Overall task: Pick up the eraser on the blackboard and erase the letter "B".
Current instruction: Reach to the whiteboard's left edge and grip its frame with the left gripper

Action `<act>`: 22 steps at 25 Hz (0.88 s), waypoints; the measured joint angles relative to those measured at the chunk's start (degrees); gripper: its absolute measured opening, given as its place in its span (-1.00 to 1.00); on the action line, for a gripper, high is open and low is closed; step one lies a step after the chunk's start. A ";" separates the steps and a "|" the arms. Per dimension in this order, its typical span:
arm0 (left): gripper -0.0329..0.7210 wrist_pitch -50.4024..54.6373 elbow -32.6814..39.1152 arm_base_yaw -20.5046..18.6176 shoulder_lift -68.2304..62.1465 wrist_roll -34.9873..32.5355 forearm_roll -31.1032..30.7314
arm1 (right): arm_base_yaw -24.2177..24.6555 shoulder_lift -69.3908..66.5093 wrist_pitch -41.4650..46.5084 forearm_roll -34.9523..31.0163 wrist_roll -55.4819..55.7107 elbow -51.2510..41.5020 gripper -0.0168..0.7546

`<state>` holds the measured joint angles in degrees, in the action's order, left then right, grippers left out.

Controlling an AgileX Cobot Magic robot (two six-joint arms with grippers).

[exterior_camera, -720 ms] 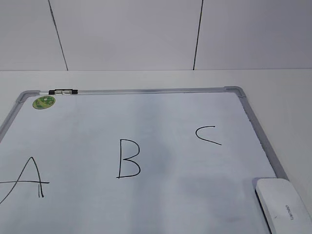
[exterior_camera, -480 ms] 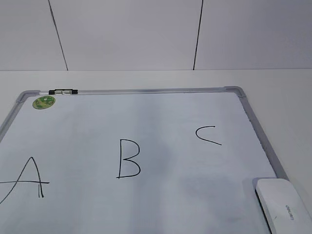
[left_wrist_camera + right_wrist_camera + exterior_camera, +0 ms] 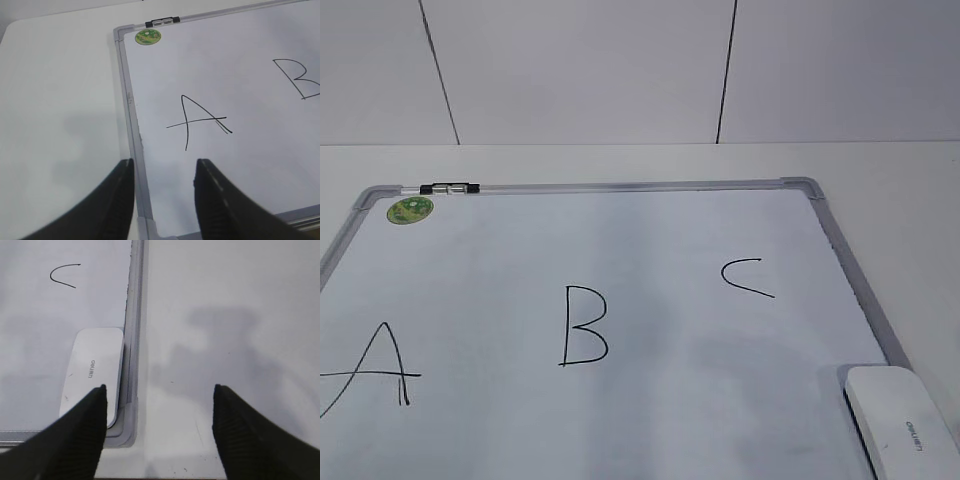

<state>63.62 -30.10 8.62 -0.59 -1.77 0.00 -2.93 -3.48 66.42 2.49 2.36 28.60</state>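
My right tool (image 3: 159, 405) hangs open, right of the eraser (image 3: 95, 371); I should shift left, straddle its long sides, then close squarely.

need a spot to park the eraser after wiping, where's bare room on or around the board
Bare board lies between the far frame and the letters, and between the B and C. The table right of the frame is bare too. The near right corner is taken by the eraser.

White eraser (image 3: 902, 425) lying flat in the board's (image 3: 650, 186) near right corner, black B (image 3: 583, 326) intact mid-board
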 joint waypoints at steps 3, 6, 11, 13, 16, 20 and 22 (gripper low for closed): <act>-0.11 0.00 0.00 0.00 0.00 0.00 0.00 | 0.00 -5.50 0.15 0.00 1.59 1.51 0.33; -0.11 0.00 0.00 0.00 0.00 0.00 0.00 | 0.00 -10.01 0.41 -0.55 1.80 2.88 0.32; -0.11 0.00 0.00 0.00 0.00 0.00 0.00 | 0.00 -16.46 0.50 -1.37 2.01 6.14 0.32; -0.11 0.38 -0.12 0.00 -0.67 0.00 0.00 | 0.00 -18.69 0.50 -1.89 2.01 7.15 0.32; -0.11 2.87 -2.21 0.00 -5.07 0.00 0.00 | 0.00 -22.16 0.77 -3.32 2.01 8.61 0.33; -0.17 4.59 -7.64 0.00 -14.12 0.00 0.00 | 0.00 -26.64 0.79 -4.21 2.01 9.72 0.33; -0.21 5.17 -10.55 0.00 -19.76 0.00 0.00 | 0.00 -28.59 0.90 -4.35 2.01 9.95 0.33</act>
<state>68.80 -40.65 8.62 -20.35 -1.77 0.00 -2.93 -32.07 67.32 -1.86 4.38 38.55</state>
